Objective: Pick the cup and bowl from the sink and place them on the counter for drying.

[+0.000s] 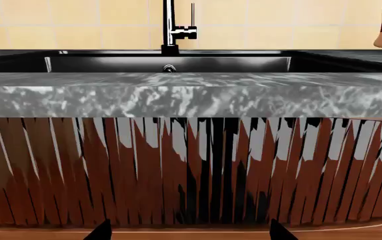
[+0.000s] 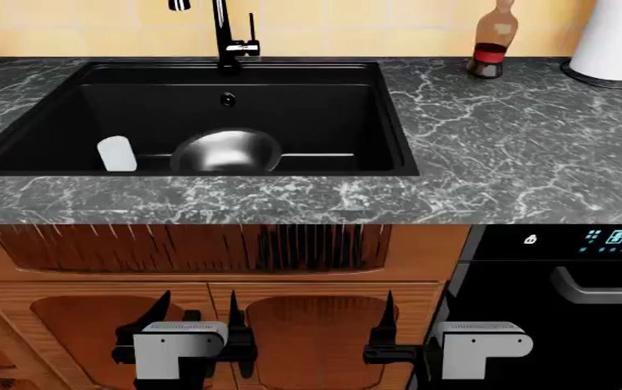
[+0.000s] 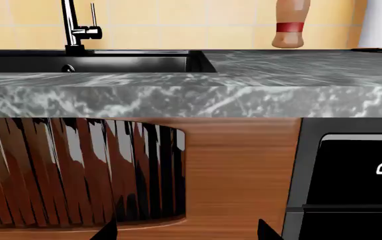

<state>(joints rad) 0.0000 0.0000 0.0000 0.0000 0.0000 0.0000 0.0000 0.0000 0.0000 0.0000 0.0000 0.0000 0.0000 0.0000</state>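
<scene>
White cup (image 2: pixel 116 153) stands upright in the sink (image 2: pixel 61 106), front left of the basin floor, just beside the steel bowl (image 2: pixel 226 150), which sits front centre, open side up. Cup is small, plain, slightly translucent, no handle; likely light and stiff, smooth wall may slip, so pinch across the body or rim from above. Bowl is shiny, reflective inside, much wider than the cup; looks rigid and slippery, too wide to span, so best taken at the rim, one finger inside, one outside. Left gripper (image 2: pixel 197 321) and right gripper (image 2: pixel 415 321) both hang low in front of the cabinet, well below the desk (image 2: pixel 484 154), fingers spread apart, holding nothing. Neither item lifted yet. Tap (image 2: pixel 224 32) stands behind the basin.
</scene>
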